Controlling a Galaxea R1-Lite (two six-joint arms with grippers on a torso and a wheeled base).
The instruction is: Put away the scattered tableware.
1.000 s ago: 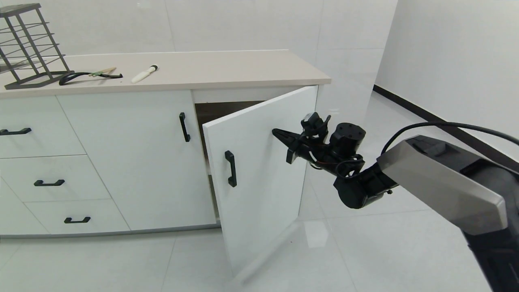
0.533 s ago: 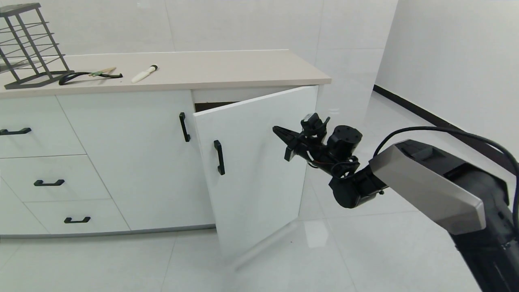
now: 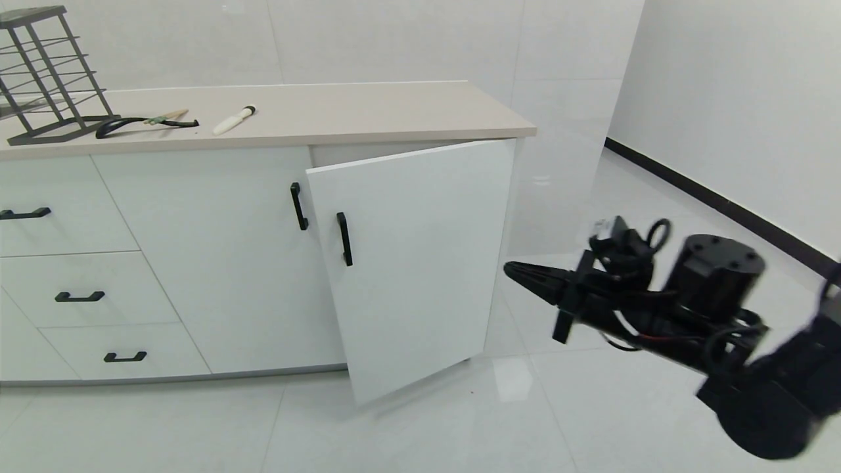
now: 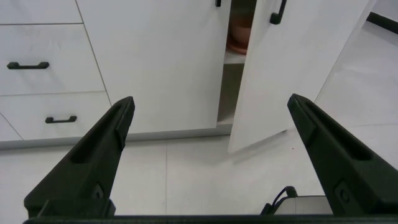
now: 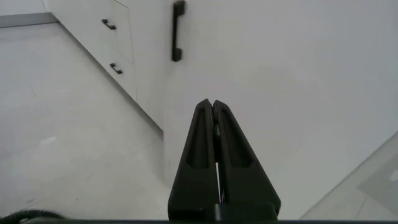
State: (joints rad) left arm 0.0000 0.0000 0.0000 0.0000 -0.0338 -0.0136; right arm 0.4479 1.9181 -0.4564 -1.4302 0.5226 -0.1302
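Closing door point(image 3: 420, 263): the step in hand, we judge; it hangs ajar, hinged on the right.
Right gripper point(image 3: 509, 267): fingers pressed together, nothing held, clear of the door face.
Left gripper point(image 4: 210, 99): spread wide, empty, low before the cabinet.
Tableware: brownish dish point(image 4: 238, 34) inside; white-handled utensil point(image 3: 234, 120) and black utensil point(image 3: 141, 121) on the counter point(image 3: 368, 108).
Method: we'd push flat near the handle point(image 3: 344, 238) (farthest from the hinge), slowly, until flush.

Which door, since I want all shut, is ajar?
The right door: its handle edge swings outward, leaving a gap; the left door sits flush.
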